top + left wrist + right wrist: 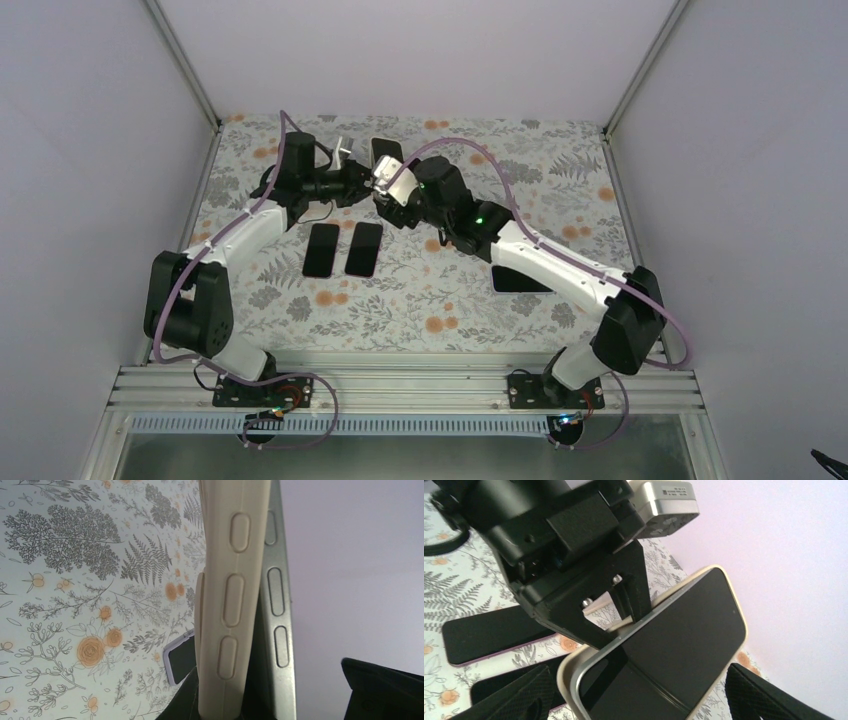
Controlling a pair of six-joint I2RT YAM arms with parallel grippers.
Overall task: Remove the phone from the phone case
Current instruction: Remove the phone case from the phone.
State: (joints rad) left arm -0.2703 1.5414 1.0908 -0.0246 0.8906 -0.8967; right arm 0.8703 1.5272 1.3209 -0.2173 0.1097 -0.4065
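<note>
Top view, left to right. The left arm (pixel 245 232) reaches diagonally over the floral tablecloth (pixel 450 305) to the rear centre of the table. There the left gripper (pixel 350 181) meets the right gripper (pixel 388 194), and the held item is raised between them, clear of the cloth. In front of the meeting point a dark handset (pixel 321 250) and a second dark handset (pixel 364 250) lie flat, side by side and just apart. Further right a dark flat object (pixel 520 281) lies partly under the right arm (pixel 560 265); what it is cannot be told.

Left wrist view. The beige phone case (pixel 227 595) stands on edge with three moulded button covers showing. Just to its right is the grey metal side of the phone (pixel 276 605), with its own buttons. The two diverge toward the bottom of the frame, so the phone is partly lifted out of the case.

Right wrist view. The left gripper's jaws are closed on the long side of the case, one finger (pixel 631 592) coming down on the rim. The phone's dark screen faces the camera, tilted up out of the beige shell at its lower end. The right gripper's fingers (pixel 509 696) stand apart on either side of the phone, a visible gap on each side.
</note>
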